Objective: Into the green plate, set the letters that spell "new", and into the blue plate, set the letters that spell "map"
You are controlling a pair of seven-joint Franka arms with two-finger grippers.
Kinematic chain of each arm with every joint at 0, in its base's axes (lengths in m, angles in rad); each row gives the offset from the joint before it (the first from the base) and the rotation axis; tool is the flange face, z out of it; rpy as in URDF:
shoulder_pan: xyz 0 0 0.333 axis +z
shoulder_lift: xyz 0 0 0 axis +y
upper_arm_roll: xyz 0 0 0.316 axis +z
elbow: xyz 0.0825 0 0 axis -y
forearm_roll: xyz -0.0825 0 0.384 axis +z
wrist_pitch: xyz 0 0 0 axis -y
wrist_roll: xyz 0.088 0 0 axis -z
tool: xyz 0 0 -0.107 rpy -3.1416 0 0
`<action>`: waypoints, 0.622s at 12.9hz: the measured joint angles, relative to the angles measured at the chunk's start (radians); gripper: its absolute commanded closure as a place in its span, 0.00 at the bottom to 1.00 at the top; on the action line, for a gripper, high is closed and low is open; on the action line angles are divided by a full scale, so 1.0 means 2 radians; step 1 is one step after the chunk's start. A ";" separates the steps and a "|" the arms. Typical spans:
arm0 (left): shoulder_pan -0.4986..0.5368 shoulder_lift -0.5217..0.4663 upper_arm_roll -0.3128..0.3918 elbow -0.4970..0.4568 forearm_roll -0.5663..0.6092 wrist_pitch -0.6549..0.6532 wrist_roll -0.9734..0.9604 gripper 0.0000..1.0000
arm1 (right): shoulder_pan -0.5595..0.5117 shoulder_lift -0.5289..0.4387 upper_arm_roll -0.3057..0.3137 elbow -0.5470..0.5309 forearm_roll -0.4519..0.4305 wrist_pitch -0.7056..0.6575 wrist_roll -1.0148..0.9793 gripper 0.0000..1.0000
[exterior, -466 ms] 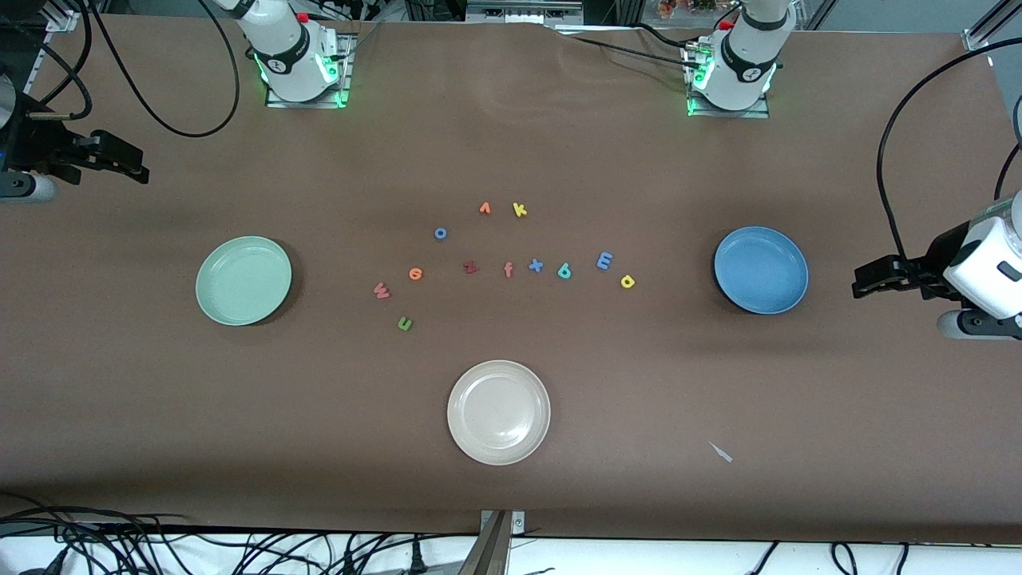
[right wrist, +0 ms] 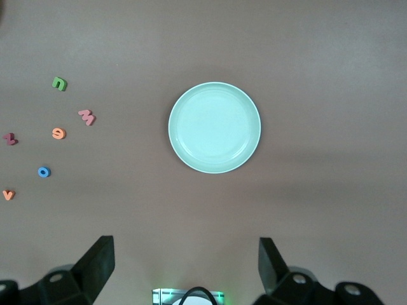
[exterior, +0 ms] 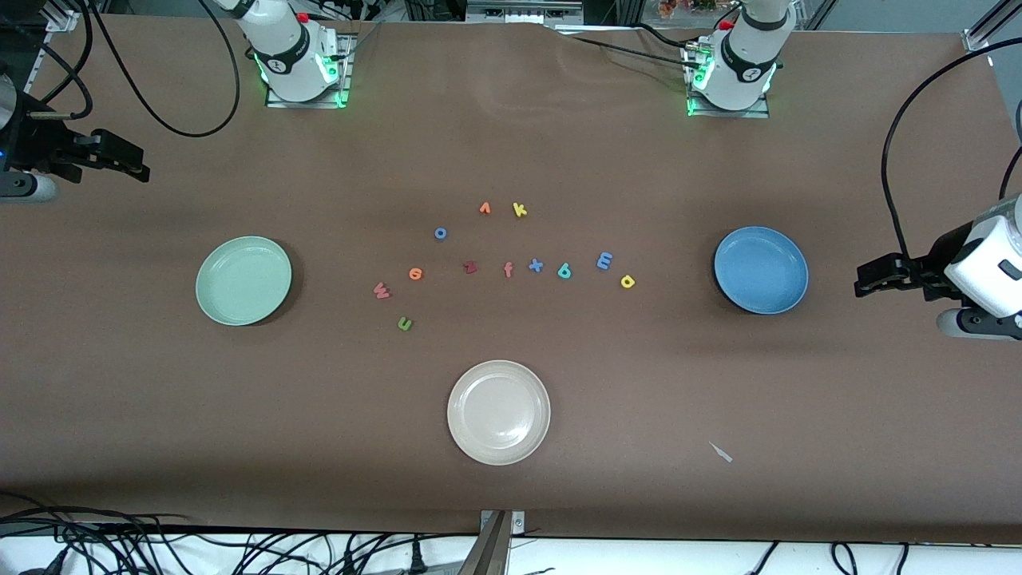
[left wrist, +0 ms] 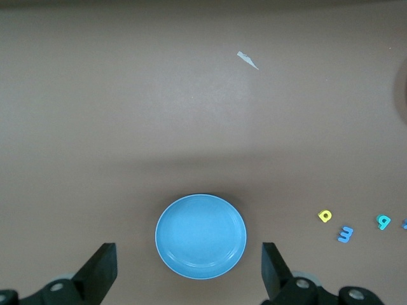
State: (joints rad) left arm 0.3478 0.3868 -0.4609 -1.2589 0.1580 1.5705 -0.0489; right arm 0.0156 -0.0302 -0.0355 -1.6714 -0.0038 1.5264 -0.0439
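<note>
Even overhead light, sharp views

We see soft shadow bands across the brown surface [exterior: 160, 415], a dark crescent beside the blue plate [exterior: 761, 269], and green glow at both arm bases.

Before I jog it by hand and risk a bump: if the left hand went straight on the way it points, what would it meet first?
The left hand, open, points down at the table beside the blue plate. The bare table top comes first, though the hand is well above it.

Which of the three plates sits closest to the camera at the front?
The cream-white plate. It lies lowest in the front view, nearer than every letter, while the green plate and the blue plate sit farther back toward the table's two ends.
</note>
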 measured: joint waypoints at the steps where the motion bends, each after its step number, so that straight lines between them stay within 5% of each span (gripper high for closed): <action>1: 0.000 0.000 0.000 0.000 0.000 0.000 0.001 0.00 | 0.000 0.000 0.000 0.000 0.000 0.000 0.000 0.00; 8: 0.000 0.000 0.000 -0.004 0.000 0.000 0.003 0.00 | 0.000 0.000 0.000 0.000 0.000 0.000 0.000 0.00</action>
State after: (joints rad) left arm 0.3482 0.3868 -0.4609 -1.2663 0.1580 1.5702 -0.0432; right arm 0.0155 -0.0298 -0.0355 -1.6714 -0.0037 1.5256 -0.0439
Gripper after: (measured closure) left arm 0.000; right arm 0.000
